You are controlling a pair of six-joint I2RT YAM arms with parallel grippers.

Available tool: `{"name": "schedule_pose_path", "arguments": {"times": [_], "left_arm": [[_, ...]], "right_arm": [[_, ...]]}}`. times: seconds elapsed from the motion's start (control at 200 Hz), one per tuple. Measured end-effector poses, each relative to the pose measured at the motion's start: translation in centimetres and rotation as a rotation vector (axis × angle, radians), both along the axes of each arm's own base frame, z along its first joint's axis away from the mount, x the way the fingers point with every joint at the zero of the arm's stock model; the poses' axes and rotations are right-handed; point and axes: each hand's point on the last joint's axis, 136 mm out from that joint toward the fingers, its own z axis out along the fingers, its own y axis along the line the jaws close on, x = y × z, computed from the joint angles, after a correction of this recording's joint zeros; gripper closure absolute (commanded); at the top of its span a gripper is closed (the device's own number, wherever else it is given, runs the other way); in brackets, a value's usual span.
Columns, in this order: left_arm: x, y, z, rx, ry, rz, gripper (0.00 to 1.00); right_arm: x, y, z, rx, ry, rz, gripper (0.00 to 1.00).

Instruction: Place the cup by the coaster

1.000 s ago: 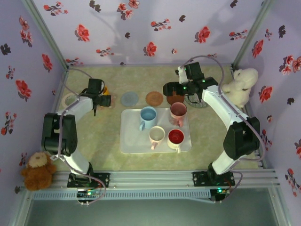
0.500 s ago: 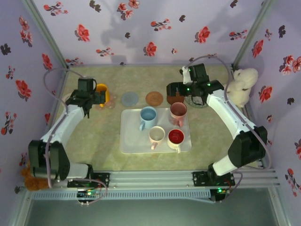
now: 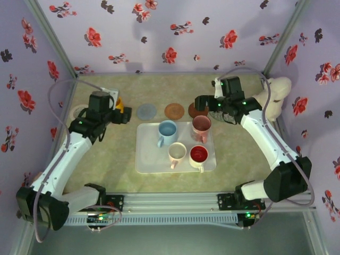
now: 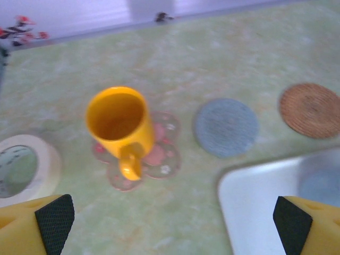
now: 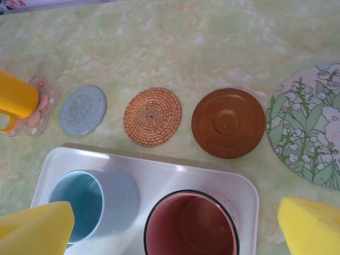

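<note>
Under both arms, table [image 3: 239, 154]: pale green top filling the middle of the overhead view.
left arm [image 3: 66, 154]: stretched up the left side; its elbow has swung down into the lower left corner since a second ago.
right arm [image 3: 265, 135]: reaching up the right side, its elbow lower and further right than a second ago.
tray [image 3: 146, 159]: white, at centre, carrying four cups [image 3: 167, 130], unchanged.
left gripper [image 4: 172, 228]: fingers spread wide with nothing between them; it has backed off the yellow cup [image 4: 119, 125] since a second ago.
right gripper [image 5: 175, 226]: spread wide and empty, above the tray's far edge; the brown disc [image 5: 228, 123] is still partly hidden by it from overhead.
yellow cup: upright, left of centre in the left wrist view, handle toward the camera.
flower coaster [image 4: 162, 156]: under the cup, petals showing at its right and lower sides.
</note>
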Motion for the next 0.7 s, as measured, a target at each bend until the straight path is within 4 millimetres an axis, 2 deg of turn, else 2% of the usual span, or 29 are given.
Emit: {"name": "schedule_pose_path", "arguments": {"times": [0.14,0.295,0.395,0.54,0.695], "left_arm": [[-1.9,-3.8,-1.0,0.004,0.045,-0.125,0.01],[-3.5,-6.1,-2.2,-0.004,0.091,-0.210,0.01],[-4.9,-7.7,-3.5,-0.006,0.136,-0.270,0.02],[-7.2,-10.0,-6.6,0.000,0.226,-0.354,0.02],[-8.7,-11.4,-9.7,0.014,0.304,-0.385,0.05]], "right_arm": [[0.0,-0.9,-0.7,0.035,0.036,-0.028,0.01],[-1.0,-1.0,-1.2,0.089,0.065,-0.003,0.01],[-1.7,-0.7,-0.7,0.125,0.066,0.023,0.01],[-2.8,-0.4,-0.2,0.170,0.066,0.061,0.01],[-3.4,-0.3,-0.4,0.189,0.083,0.079,0.01]]}}
